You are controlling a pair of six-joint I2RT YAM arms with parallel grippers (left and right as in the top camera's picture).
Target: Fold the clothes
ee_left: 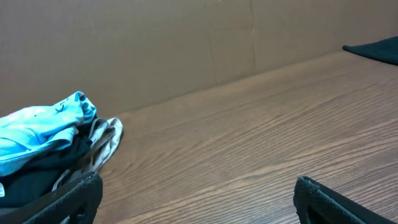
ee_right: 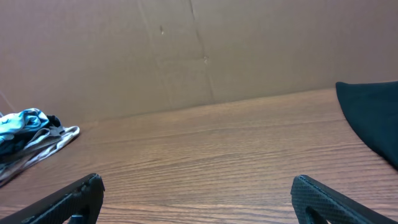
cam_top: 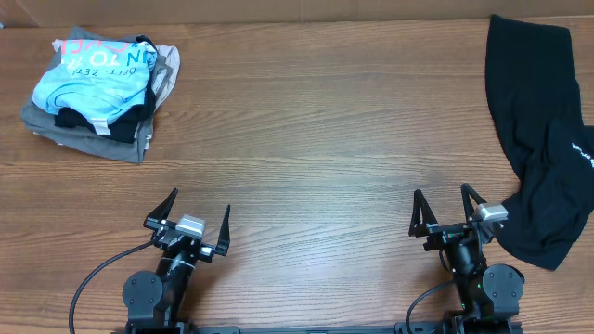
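Two grippers are seen at the near edge of the wooden table (cam_top: 306, 121), well apart from each other. The left gripper (cam_top: 200, 202) is spread wide with nothing held between its fingers (ee_left: 74, 199). The right gripper (cam_top: 441, 191) is likewise released and empty.

The light blue T-shirt (cam_top: 93, 79) is found at the far left corner, crumpled on top of a small pile. Its red-and-white lettering is turned upward. Some dark cloth (cam_top: 79, 119) is tucked under it, and a grey garment (cam_top: 93, 141) is laid at the bottom. From the left wrist camera the T-shirt (ee_left: 37, 130) is seen at the left edge, ahead of the left finger.

The black garment (cam_top: 538, 139) is stretched along the right side of the table, from the far edge down to the right arm. Small white lettering is seen near its right edge. Its lower end is bunched just beside the right gripper; whether the two are touching cannot be told. A brown cardboard wall (ee_left: 186, 43) is stood behind the table.
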